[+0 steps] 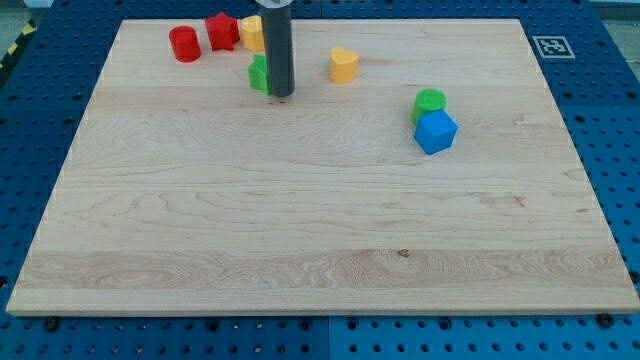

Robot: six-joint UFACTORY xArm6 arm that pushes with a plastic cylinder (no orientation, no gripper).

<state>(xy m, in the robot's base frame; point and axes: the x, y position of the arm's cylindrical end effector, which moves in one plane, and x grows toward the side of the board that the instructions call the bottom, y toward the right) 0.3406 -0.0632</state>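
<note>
Wooden board [300,250] w/ coloured blocks. My tip [282,95], a bare rod w/ no jaws, touches green block [259,74] on its right, near view's top. Yellow block [344,65] lies right of it, apart; red cylinder [183,44] and red block [221,31] top left.

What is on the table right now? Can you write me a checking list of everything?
Surface: pale wooden board lying on a blue pegboard bench.
Things: my tip touches the green block, which the rod partly hides. A yellow block sits to the view's right.
Clutter: red cylinder, red block, another yellow block at the top; green cylinder touching a blue cube.
Grippers: my bare rod, no jaws, at the top middle.
Cables: nothing seen.
Surroundings: square printed marker at the top right corner.
</note>
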